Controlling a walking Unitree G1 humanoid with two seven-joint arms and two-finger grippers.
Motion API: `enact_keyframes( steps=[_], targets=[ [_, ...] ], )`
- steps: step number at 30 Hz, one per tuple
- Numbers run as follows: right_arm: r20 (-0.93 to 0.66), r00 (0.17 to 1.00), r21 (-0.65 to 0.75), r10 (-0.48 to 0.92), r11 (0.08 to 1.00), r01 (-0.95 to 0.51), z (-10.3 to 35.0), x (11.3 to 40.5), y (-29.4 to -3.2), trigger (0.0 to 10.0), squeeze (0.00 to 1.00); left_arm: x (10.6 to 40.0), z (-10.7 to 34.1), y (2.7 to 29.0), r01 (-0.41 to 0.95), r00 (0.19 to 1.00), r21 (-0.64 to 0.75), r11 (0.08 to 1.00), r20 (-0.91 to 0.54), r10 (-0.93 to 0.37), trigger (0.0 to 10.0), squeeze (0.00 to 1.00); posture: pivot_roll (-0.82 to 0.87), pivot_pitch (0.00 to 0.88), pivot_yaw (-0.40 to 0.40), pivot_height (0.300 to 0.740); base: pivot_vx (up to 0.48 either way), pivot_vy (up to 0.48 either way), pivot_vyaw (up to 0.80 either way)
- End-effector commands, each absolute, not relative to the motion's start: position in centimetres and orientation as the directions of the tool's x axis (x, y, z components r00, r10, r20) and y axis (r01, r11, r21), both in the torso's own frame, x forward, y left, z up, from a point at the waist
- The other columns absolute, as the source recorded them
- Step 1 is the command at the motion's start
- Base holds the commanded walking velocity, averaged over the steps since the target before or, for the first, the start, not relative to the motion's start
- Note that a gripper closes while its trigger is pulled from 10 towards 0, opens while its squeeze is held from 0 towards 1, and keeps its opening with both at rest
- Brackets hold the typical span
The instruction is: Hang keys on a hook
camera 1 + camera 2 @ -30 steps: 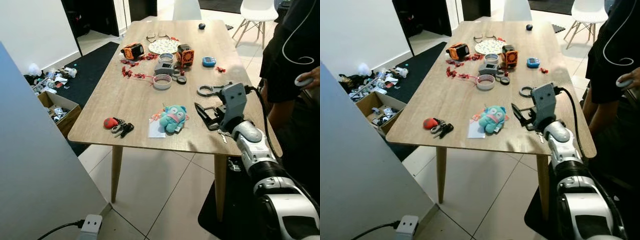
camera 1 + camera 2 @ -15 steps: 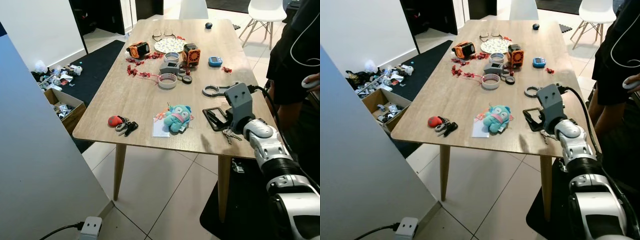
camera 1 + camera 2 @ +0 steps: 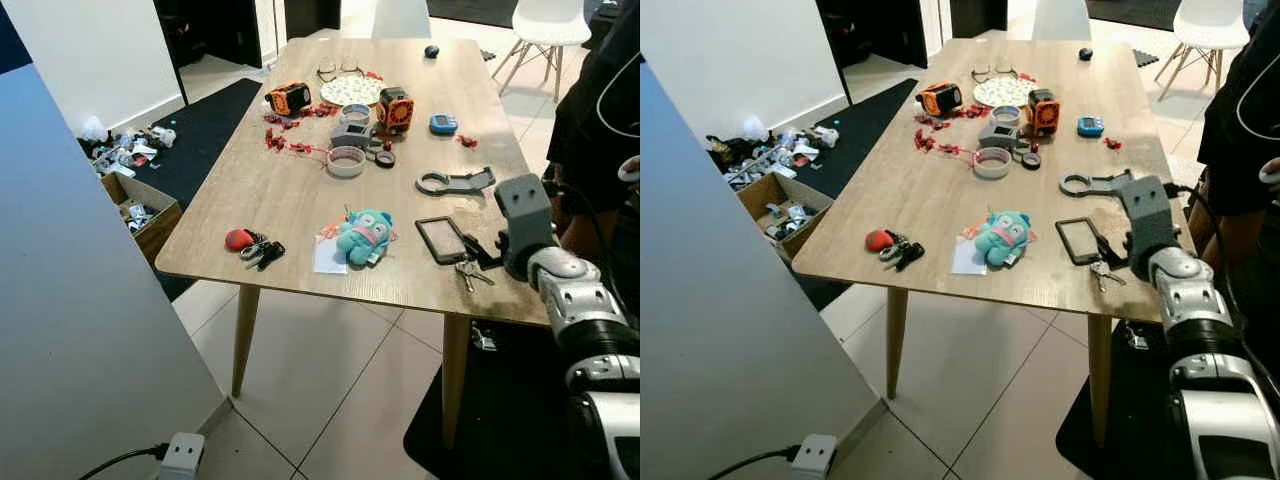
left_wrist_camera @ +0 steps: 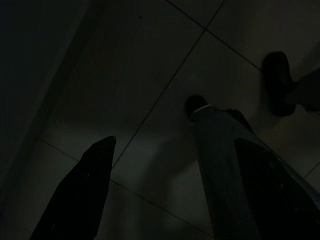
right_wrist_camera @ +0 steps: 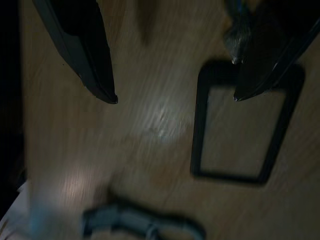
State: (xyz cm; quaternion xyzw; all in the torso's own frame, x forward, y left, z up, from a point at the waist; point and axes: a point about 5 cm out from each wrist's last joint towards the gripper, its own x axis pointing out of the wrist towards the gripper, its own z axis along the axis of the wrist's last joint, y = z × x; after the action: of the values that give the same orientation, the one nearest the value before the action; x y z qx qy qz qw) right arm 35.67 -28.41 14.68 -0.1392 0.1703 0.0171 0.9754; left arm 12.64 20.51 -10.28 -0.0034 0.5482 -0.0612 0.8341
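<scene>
A bunch of keys with a red fob [image 3: 252, 249] lies near the table's front left edge. A second set of silver keys [image 3: 470, 273] lies near the front right edge, just below my right gripper [image 3: 483, 250]. That gripper is open and low over the wooden table [image 3: 290, 200], at the right end of a black rectangular frame [image 3: 441, 240]. In the right wrist view one fingertip [image 5: 250, 80] overlaps the frame [image 5: 240, 130] and nothing is held. My left gripper [image 4: 175, 141] hangs open over a dim tiled floor.
A teal plush toy [image 3: 365, 235] on a white card sits mid-front. A grey hook-shaped tool [image 3: 455, 182], a tape roll [image 3: 346, 161] and orange gadgets lie farther back. A person in dark clothes [image 3: 600, 100] stands at the right. A cluttered box [image 3: 135, 205] sits left on the floor.
My right gripper has drawn back to the right, off the black frame, which stays on the table. The head camera has shifted, so the whole scene slid right.
</scene>
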Motion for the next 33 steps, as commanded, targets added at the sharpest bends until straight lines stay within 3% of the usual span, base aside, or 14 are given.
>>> enact_keyframes(
  steps=[1, 10, 13, 21, 33],
  targets=[
    [-0.321, 0.946, -0.201, 0.049, 0.972, -0.119, 14.7, 35.6, -27.7, 10.0, 0.0, 12.2, -10.4, 20.6, 0.11, 0.373, -0.069, 0.992, -0.922, -0.106, 10.0, 0.0, -0.12, 0.055, 0.064, 0.74, 0.0, 0.0, 0.0],
    [-0.309, 0.929, 0.009, 0.204, 0.977, -0.212, 14.4, 35.0, -26.0, 10.0, 0.0, 12.2, -10.4, 20.8, 0.123, 0.37, -0.066, 0.99, -0.923, -0.107, 10.0, 0.0, -0.13, 0.061, 0.076, 0.74, 0.0, 0.0, 0.0],
    [-0.329, 0.916, 0.021, 0.229, 0.972, -0.235, 14.5, 34.7, -25.7, 10.0, 0.0, 12.2, -10.4, 20.8, 0.133, 0.367, -0.063, 0.989, -0.924, -0.108, 10.0, 0.0, -0.13, 0.062, 0.076, 0.74, 0.0, 0.0, 0.0],
    [-0.394, 0.91, 0.006, 0.131, 0.99, -0.14, 13.5, 34.1, -27.3, 10.0, 0.0, 12.3, -10.3, 20.8, 0.136, 0.367, -0.063, 0.989, -0.924, -0.109, 10.0, 0.0, -0.12, 0.062, 0.078, 0.74, 0.0, 0.0, 0.0],
    [-0.425, 0.897, 0.032, 0.126, 0.992, -0.124, 12.8, 33.5, -27.0, 10.0, 0.0, 12.3, -10.3, 20.8, 0.147, 0.365, -0.062, 0.987, -0.924, -0.112, 10.0, 0.0, -0.12, 0.061, 0.08, 0.74, 0.0, 0.0, 0.0]
  ],
)
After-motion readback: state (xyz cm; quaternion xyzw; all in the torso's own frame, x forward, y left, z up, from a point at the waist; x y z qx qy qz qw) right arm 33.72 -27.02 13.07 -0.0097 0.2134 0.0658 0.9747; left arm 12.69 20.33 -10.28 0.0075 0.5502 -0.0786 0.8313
